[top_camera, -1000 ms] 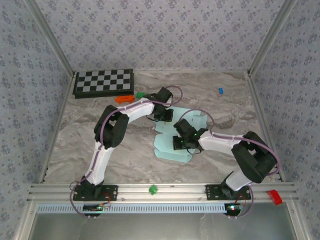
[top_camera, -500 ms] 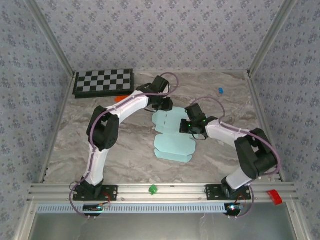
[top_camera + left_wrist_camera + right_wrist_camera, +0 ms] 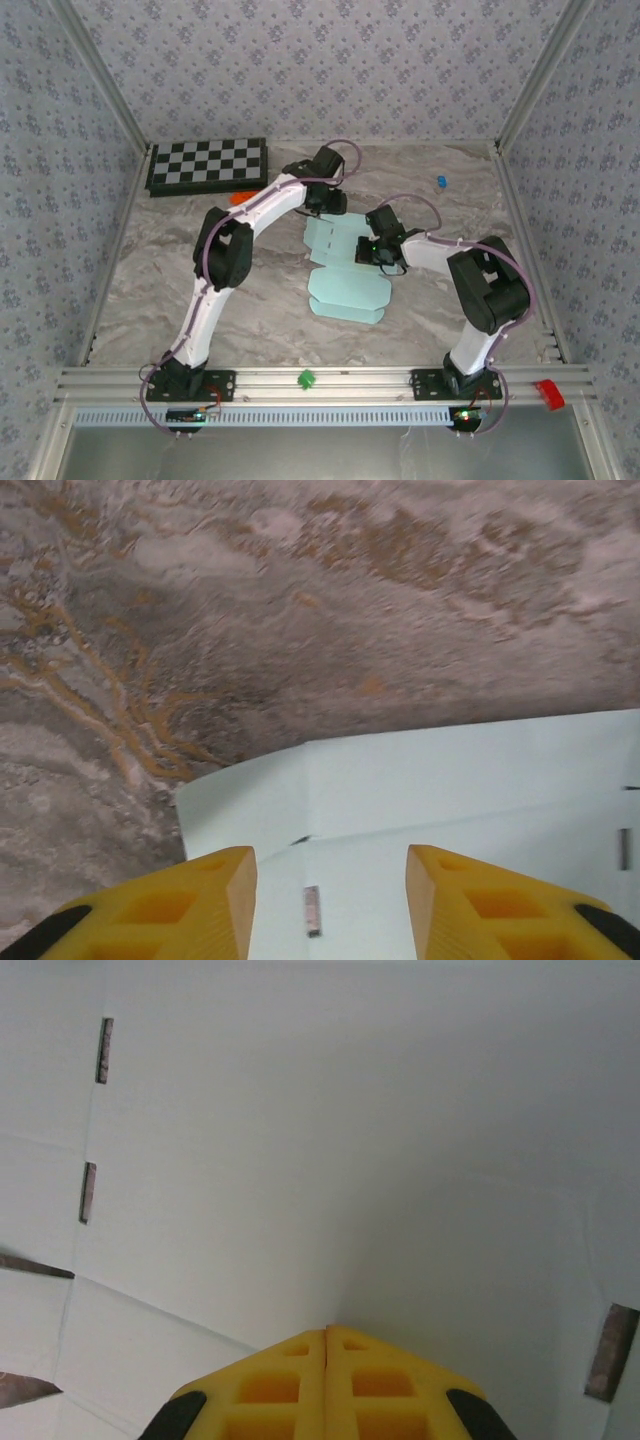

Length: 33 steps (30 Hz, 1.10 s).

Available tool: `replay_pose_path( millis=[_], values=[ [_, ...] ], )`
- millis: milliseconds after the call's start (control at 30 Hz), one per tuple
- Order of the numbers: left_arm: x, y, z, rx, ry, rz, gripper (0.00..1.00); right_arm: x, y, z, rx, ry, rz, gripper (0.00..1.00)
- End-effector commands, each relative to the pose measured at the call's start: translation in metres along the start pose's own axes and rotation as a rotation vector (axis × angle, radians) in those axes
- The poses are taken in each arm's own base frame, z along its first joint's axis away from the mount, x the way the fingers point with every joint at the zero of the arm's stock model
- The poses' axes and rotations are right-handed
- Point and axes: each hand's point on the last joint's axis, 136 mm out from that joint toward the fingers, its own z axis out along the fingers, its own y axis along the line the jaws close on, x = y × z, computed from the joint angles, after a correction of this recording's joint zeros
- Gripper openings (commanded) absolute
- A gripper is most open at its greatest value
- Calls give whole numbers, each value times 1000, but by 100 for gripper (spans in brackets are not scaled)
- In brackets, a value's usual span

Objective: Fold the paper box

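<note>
Task thing: the paper box [image 3: 345, 292] is a pale mint card sheet with flaps and tabs, lying flat and unfolded on the marbled surface [image 3: 160, 280].
Left arm: the left pincer [image 3: 326, 208] sits at the box's far-left edge. Its yellow fingers [image 3: 190, 905] stand partly apart with nothing between them.
Right arm: the right pincer [image 3: 378, 254] is over the box's right side. Its tips are pressed fully together and grip nothing.
Left wrist view: shows the box's far corner flap and the bare surface beyond it.
Right wrist view: shows close-up card with fold lines and small dark slots [image 3: 88, 1192]. Whether the tips touch the card cannot be told.
Overhead view: gives most of the sheet's outline, with a rounded flap at its near end.
Around: a checkerboard [image 3: 207, 165] lies beyond the box to the left. An orange piece [image 3: 247, 198] lies between them. A blue piece [image 3: 441, 181] lies beyond the box to the right.
In the way: both wrists cover parts of the box's far half.
</note>
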Motion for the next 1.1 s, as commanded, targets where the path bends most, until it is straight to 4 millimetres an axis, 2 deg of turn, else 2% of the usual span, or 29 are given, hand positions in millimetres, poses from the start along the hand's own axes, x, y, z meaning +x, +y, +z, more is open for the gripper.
replay_pose_path(
  millis=[0, 767, 1067],
  values=[
    [-7, 11, -5, -45, -11, -5, 47, 3, -6, 8, 23, 19, 21, 4],
    [0, 33, 24, -102, 40, -25, 52, 11, -9, 16, 21, 45, 31, 4],
    [-6, 17, 17, -20, 16, -10, 48, 13, -8, 17, 19, 52, 30, 4]
  ],
)
